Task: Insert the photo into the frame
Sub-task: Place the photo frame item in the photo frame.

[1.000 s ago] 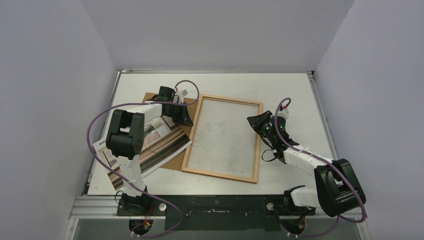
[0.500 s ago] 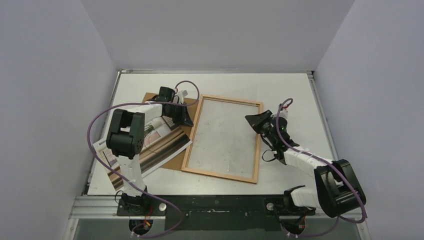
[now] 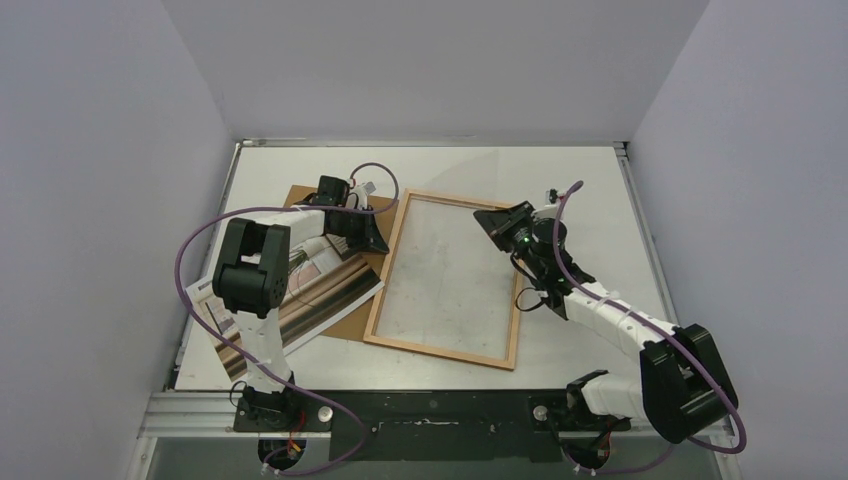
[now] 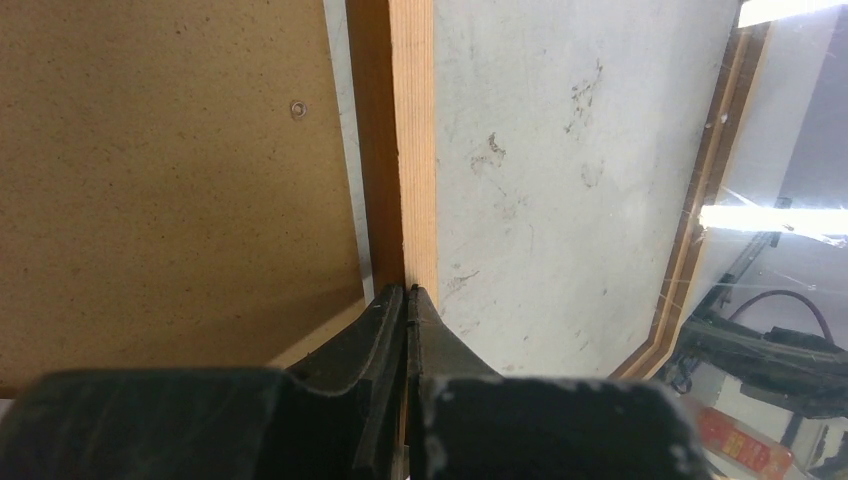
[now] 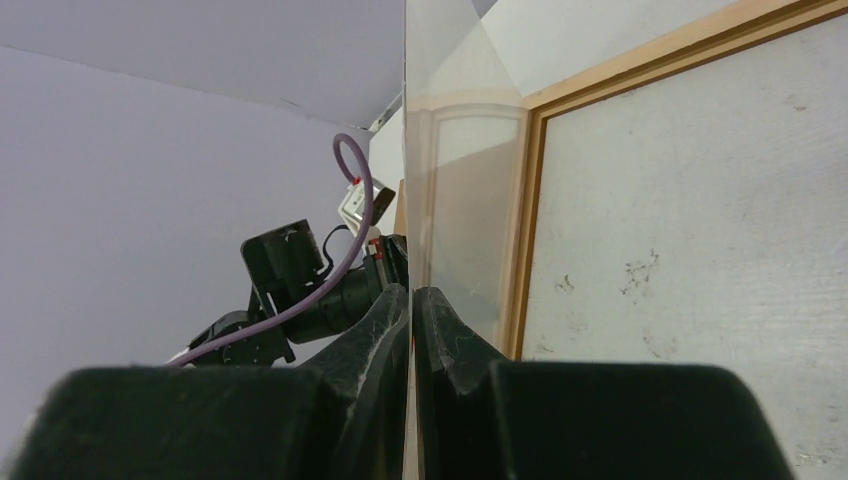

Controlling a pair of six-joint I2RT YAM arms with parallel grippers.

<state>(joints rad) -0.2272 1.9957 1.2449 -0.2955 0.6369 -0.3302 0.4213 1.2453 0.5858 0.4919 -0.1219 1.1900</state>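
Observation:
The frame [image 3: 445,350] lies flat in the middle of the table, and its light wooden rails [image 4: 412,150] run through both wrist views. My left gripper [image 3: 378,243] is shut, its tips [image 4: 410,292] resting on the frame's left rail. My right gripper [image 3: 492,222] hangs above the frame's right half. In the right wrist view it [image 5: 411,290] is shut on the edge of the clear pane [image 5: 460,200], which rises edge-on from between the jaws. The photo [image 3: 300,295] lies picture side up left of the frame, partly under my left arm.
A brown fibreboard backing sheet [image 3: 300,195] lies under the photo, beside the frame's left rail [image 4: 150,180]. Grey walls close in the table at the left, back and right. Purple cables loop off both arms.
My right gripper has closed fully on the pane and moved up and to the left over the frame, tilting the pane's edge up. The left arm has not moved.

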